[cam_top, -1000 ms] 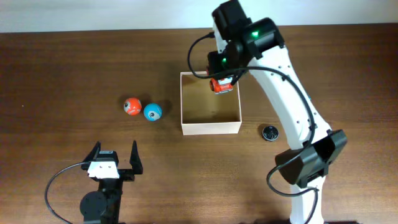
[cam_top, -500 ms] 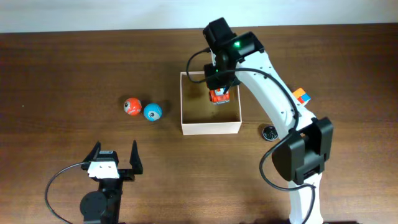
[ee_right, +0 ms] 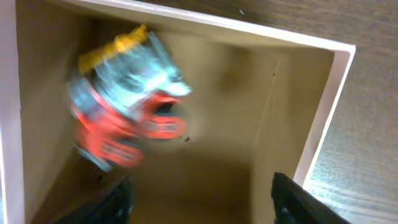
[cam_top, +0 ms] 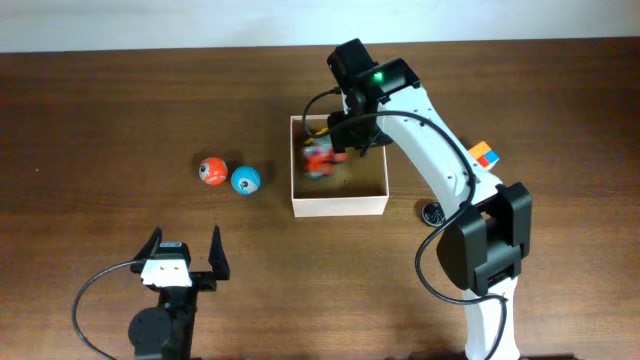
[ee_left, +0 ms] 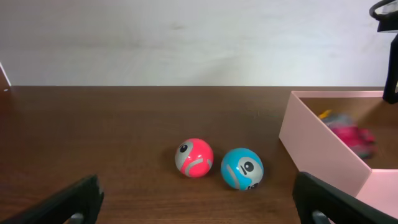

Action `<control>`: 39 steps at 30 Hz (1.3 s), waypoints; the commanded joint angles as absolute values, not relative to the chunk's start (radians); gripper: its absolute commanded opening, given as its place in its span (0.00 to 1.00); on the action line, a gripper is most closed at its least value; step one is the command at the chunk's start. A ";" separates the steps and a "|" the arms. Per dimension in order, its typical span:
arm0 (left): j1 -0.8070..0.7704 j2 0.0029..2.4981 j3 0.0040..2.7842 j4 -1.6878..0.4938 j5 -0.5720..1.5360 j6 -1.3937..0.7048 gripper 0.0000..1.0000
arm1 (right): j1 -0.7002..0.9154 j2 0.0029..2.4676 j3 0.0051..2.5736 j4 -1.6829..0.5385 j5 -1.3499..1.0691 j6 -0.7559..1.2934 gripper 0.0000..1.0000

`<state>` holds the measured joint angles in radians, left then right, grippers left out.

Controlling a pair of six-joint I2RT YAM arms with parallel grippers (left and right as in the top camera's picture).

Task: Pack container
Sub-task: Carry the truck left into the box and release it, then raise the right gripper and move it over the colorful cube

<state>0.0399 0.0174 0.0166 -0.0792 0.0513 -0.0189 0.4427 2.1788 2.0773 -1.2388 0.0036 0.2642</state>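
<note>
table (cam_top: 100,100): dark brown wood, everything sits on it

right arm (cam_top: 440,150): white, reaches from the near right edge up over the box, partly covering its far rim in the overhead view

container (cam_top: 338,205): square box, cream walls, tan inside, a bit right of the table's middle. Open top faces straight up and the sides run square with the table edges. No real long axis since it's square. Cut off at the right edge in the left wrist view (ee_left: 317,149).

right gripper (ee_right: 205,202): over the far half of the container, pointing down into it. Jaws spread wide with nothing between them; only the dark fingertips show.

left gripper (cam_top: 185,250): parked at the near left, well apart from the container, which is ahead and to its right. Jaws spread, empty.

toy (ee_right: 124,106): red, grey and yellow thing inside the container, left side. Totally smeared, can't tell what it is or if it's touching the floor.

orange ball (cam_top: 212,171) and blue ball (cam_top: 245,179): close together, left of the container

cube (cam_top: 484,154): small, multicoloured, peeking out beside the right arm

dark disc (cam_top: 433,213): just right of the container's near corner, too small to make out
</note>
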 commanded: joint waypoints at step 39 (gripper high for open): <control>0.044 0.014 0.009 -0.079 0.045 -0.006 0.99 | -0.076 2.209 2.277 -1.570 0.072 0.916 0.96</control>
